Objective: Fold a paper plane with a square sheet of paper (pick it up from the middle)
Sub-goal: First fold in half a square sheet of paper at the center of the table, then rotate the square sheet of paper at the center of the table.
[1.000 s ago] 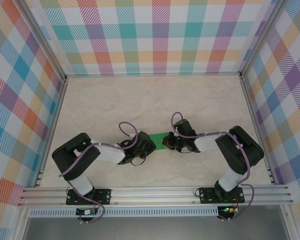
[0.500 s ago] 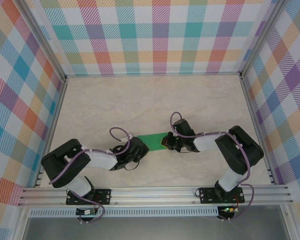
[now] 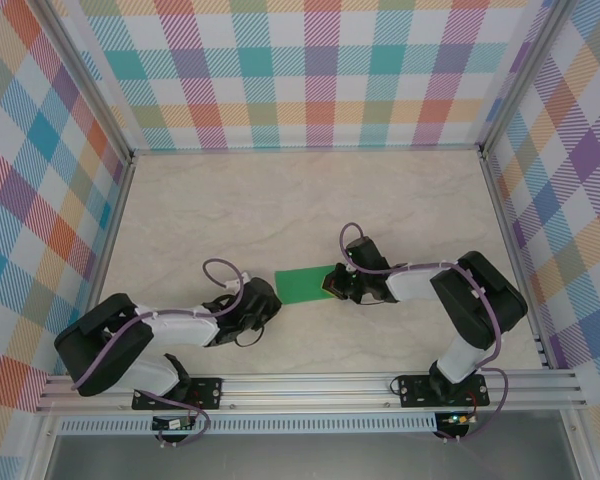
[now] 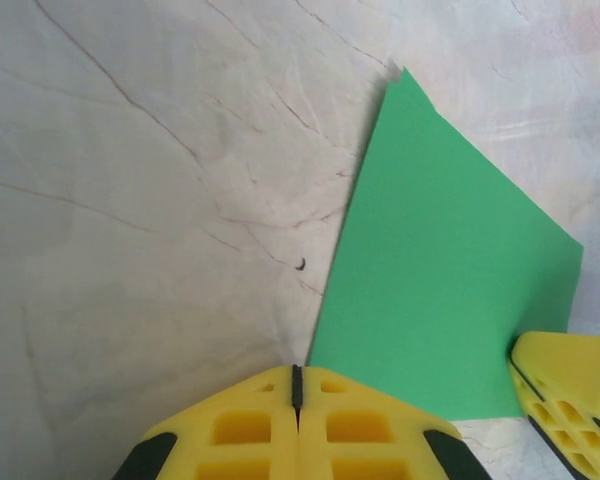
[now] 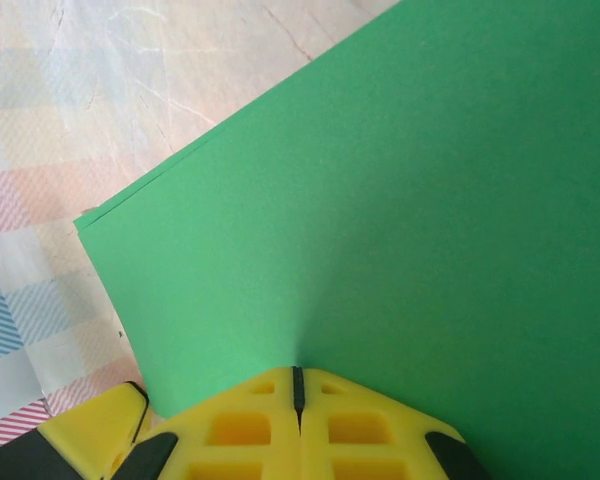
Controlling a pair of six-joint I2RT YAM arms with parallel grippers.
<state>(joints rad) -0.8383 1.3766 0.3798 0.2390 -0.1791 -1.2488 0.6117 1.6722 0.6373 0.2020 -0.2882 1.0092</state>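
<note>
- Two layers show at the sheet (image 5: 380, 200) edge: folded, flat on table (image 4: 130, 200), betw. both arms.
- R gripper (image 5: 297, 385): jaws shut, tips on sheet's right end, prob. pinning it.
- L gripper (image 4: 297, 385): jaws shut, empty, pulled back left off sheet, so crease likely done; next fold due.

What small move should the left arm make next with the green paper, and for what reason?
Probably slide the left pincer forward onto the near corner of the paper. It is shut, over bare table just short of that corner, while the shut right pincer sits on the opposite end. The paper lies flat, so another fold seems due.
</note>
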